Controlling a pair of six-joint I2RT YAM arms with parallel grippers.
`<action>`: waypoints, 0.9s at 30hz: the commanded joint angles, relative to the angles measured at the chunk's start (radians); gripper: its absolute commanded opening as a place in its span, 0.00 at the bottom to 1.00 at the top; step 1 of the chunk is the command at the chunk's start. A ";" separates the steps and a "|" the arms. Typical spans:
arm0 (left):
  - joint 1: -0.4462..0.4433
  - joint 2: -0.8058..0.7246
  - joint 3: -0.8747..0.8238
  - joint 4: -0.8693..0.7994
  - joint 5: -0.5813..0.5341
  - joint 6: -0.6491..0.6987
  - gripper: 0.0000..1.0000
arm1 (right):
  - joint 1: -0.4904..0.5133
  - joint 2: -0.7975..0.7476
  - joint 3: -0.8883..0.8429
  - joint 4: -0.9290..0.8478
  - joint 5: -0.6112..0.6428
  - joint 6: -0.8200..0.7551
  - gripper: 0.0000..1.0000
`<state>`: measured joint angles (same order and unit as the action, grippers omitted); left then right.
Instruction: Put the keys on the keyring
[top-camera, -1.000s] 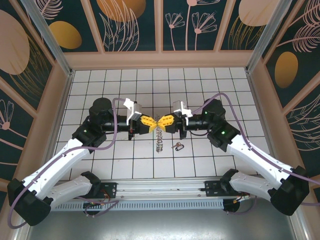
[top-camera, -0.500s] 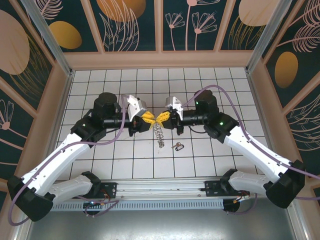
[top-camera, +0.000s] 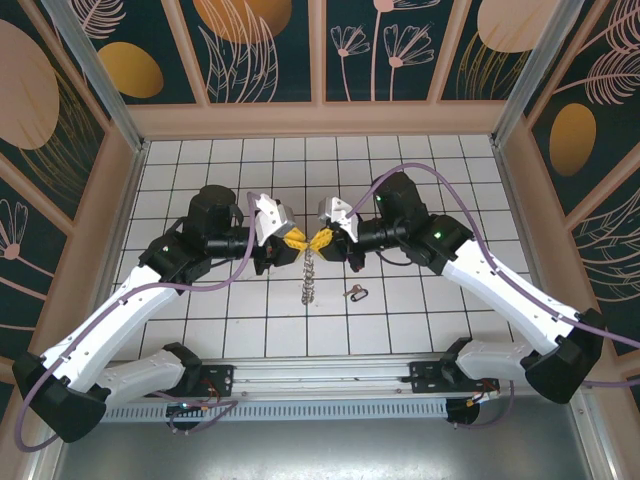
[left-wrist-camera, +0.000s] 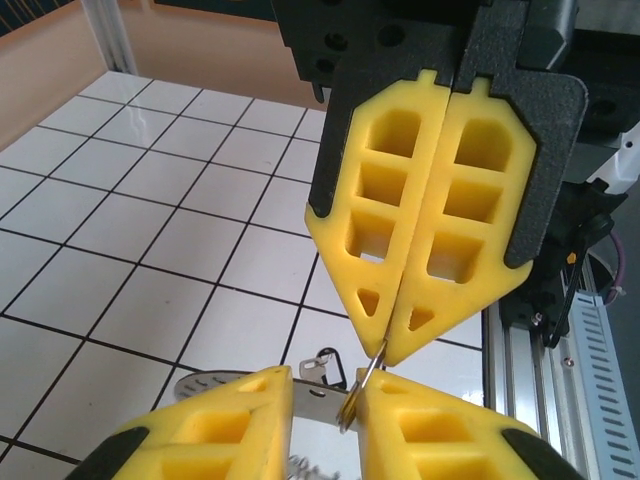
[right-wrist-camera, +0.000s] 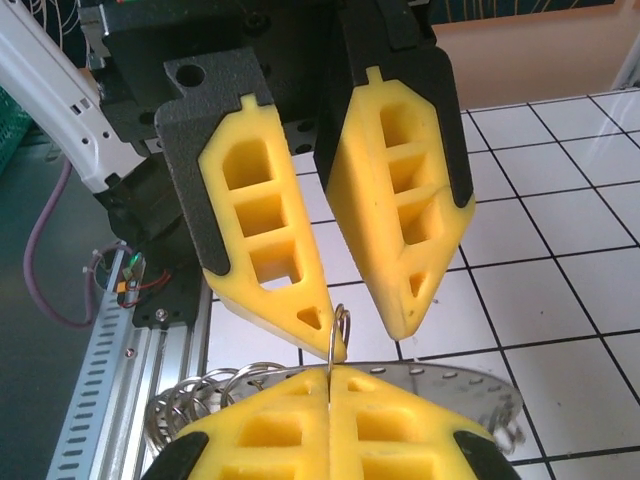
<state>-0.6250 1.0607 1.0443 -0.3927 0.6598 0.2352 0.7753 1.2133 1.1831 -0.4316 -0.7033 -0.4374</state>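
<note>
My right gripper (top-camera: 322, 238) (right-wrist-camera: 330, 375) is shut on a small silver keyring (right-wrist-camera: 338, 330) (left-wrist-camera: 362, 385), held edge-up above the table. The left gripper (top-camera: 295, 241) (left-wrist-camera: 325, 385) faces it tip to tip and is open, its jaws either side of the ring, with one finger touching the ring. A chain of linked silver rings (top-camera: 308, 278) (right-wrist-camera: 200, 405) hangs from the held ring. A silver key on a black clip (top-camera: 355, 293) (left-wrist-camera: 322, 366) lies on the white tiles just below and right of the grippers.
Between the grippers in both wrist views hangs a perforated metal strip (right-wrist-camera: 460, 385) (left-wrist-camera: 200, 385). Wooden walls (top-camera: 320, 120) enclose the white tiled table. An aluminium rail (top-camera: 320, 385) with the arm bases runs along the near edge.
Both grippers have shifted slightly left and toward the back while staying tip to tip. The ring chain moved with them and now hangs straighter. The key on the tiles has not moved.
</note>
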 joint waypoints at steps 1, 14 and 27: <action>-0.008 0.016 0.026 -0.021 0.004 0.028 0.20 | 0.016 0.008 0.046 -0.035 0.002 -0.033 0.00; -0.009 -0.021 -0.022 0.049 0.064 0.001 0.00 | 0.021 -0.005 0.024 -0.004 0.089 -0.012 0.00; -0.008 -0.072 -0.117 0.200 0.119 -0.094 0.00 | -0.008 -0.136 -0.150 0.141 0.116 0.080 0.25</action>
<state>-0.6289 1.0134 0.9356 -0.2764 0.7353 0.1722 0.7719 1.1103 1.0607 -0.3546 -0.5865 -0.3805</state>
